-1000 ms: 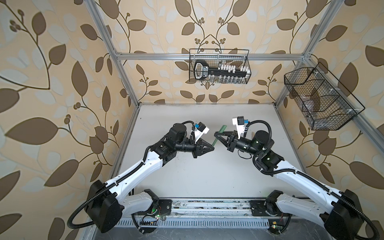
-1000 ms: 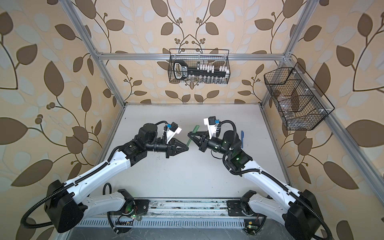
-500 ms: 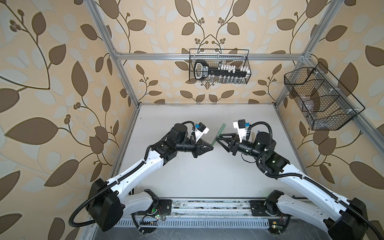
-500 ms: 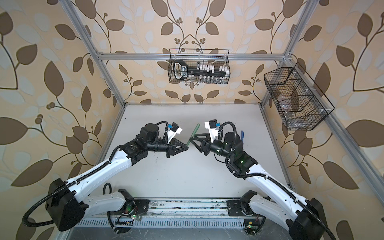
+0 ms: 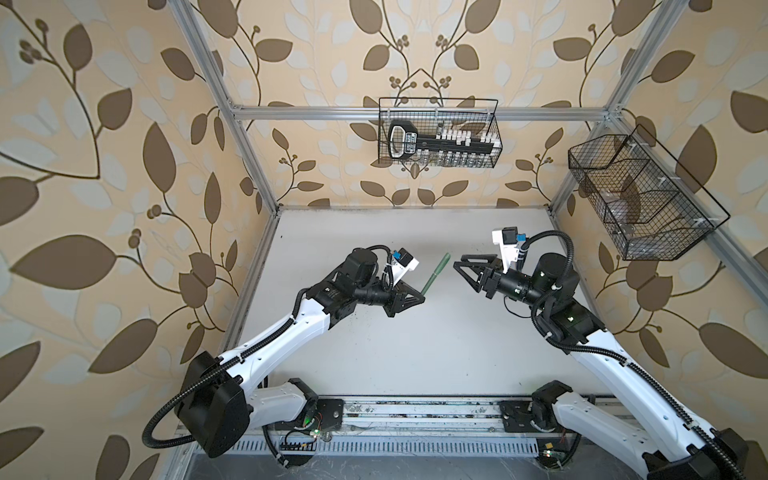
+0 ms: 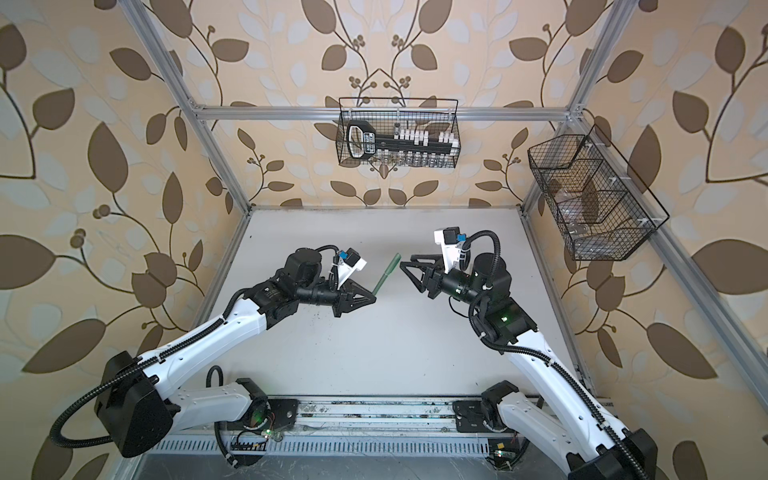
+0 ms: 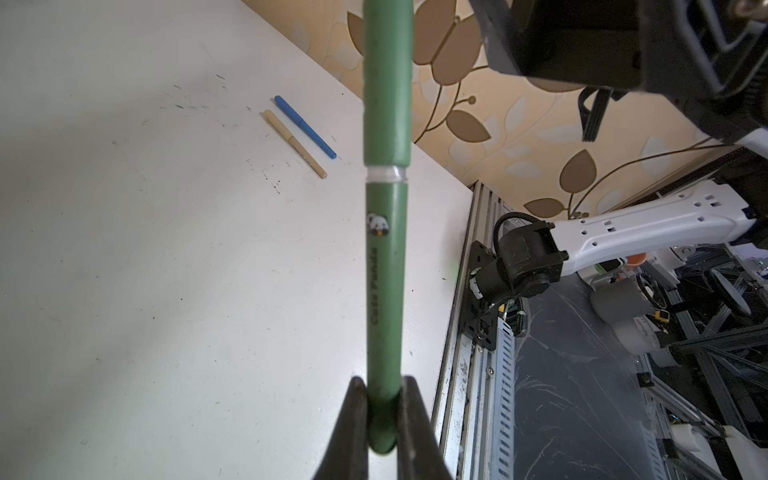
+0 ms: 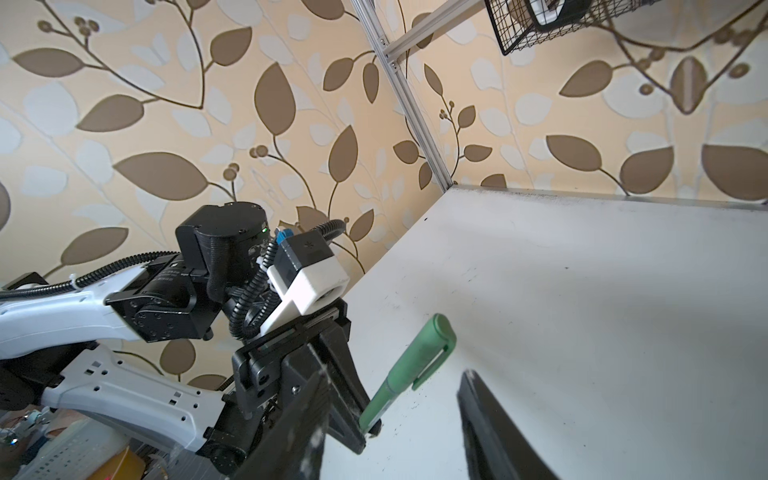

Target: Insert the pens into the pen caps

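My left gripper (image 5: 423,298) (image 7: 384,384) is shut on the bottom end of the dark green pen (image 5: 432,282) (image 7: 384,270), which is held in the air. The green pen cap (image 7: 388,83) (image 8: 428,349) sits on the pen's far end. My right gripper (image 5: 459,267) (image 8: 395,374) stands open just to the right of the cap, touching nothing. A blue pen (image 7: 305,126) and a tan pen (image 7: 296,143) lie side by side on the table; they show only in the left wrist view. I cannot tell whether those two are capped.
A wire basket (image 5: 438,133) hangs on the back wall and another wire basket (image 5: 640,195) on the right wall. The arms' mounting rail (image 5: 415,415) runs along the table's front edge. The white table (image 5: 415,353) is speckled with ink marks.
My right gripper has opened, let go of the green cap and drawn back to the right. The capped green pen stays in my left gripper, which has barely moved.
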Robot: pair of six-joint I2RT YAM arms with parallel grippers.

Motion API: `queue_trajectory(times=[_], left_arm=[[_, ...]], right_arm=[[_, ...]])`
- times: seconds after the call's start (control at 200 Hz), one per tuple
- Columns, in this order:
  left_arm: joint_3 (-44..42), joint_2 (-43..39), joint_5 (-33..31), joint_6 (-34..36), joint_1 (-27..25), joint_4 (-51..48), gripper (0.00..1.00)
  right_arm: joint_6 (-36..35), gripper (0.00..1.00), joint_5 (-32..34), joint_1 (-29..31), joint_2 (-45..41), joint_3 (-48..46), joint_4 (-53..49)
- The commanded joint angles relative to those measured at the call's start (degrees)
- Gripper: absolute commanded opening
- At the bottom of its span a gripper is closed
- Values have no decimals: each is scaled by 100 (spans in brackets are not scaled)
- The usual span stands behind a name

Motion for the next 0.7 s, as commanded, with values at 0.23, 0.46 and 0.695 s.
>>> queue_trajectory(times=[0.23, 0.46, 0.695], left_arm=[[-206, -347, 196, 183, 39, 331, 0], [-242, -355, 273, 205, 40, 402, 0], [-308, -482, 276, 256, 42, 412, 0]], right_arm=[[416, 55, -525, -11, 518, 38, 719], [576, 55, -706, 15, 915, 134, 1160], [508, 54, -721, 92, 1199, 317, 1202]])
